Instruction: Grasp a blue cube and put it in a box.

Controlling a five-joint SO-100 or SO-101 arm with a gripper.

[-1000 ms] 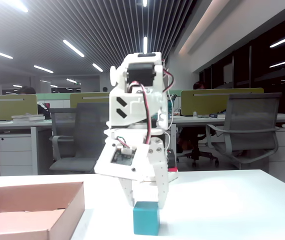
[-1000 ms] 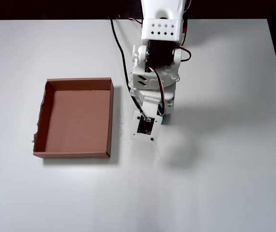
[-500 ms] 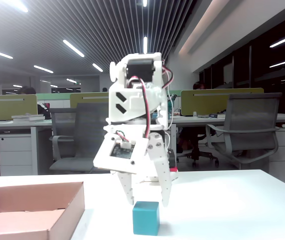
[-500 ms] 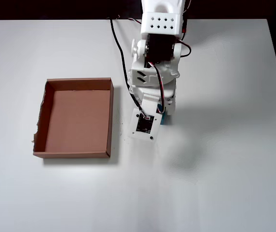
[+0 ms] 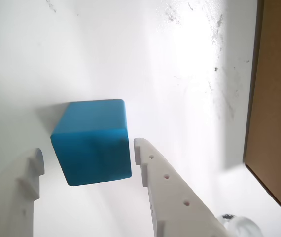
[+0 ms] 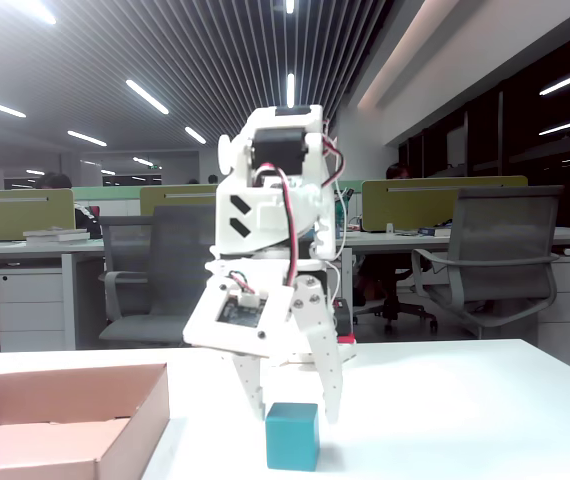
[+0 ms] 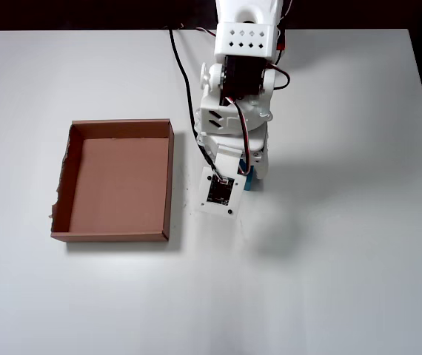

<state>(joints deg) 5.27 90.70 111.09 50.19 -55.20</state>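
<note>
White table [image 7: 344, 222], office behind it in the fixed view. The box [image 7: 118, 180] is an open brown cardboard tray, empty, lying at roughly 9 o'clock from the arm's working end in the overhead view. In the fixed view the box [image 6: 65, 420] sits at lower left, and in the wrist view only one of its walls [image 5: 273, 98] shows, at 3 o'clock.

The arm [image 7: 240, 96] reaches down from 12 o'clock in the overhead view and covers nearly all of the cube. Only a sliver of teal [image 7: 249, 181] shows beside the wrist board.

Change over the last second: in the fixed view the fingertips were down at the cube's top edge with a narrow gap. Now the gripper [image 6: 290, 405] is spread wider and sits at about the same height, its tips flanking the cube's upper corners. The cube itself has not moved.

The blue cube [image 6: 293, 436] rests on the table, upright, well apart from the box. In the wrist view the blue cube [image 5: 92, 141] lies between the two fingers of the gripper [image 5: 88, 155], with a gap on each side. The right-hand finger [image 5: 165, 187] is very near but contact cannot be confirmed. Jaws apart, holding nothing.

Judgement: this is an alignment correction before the grasp. The cube looks roughly centred, so next should come a short descent, then closure. Lift and transfer to the box are not yet begun.
</note>
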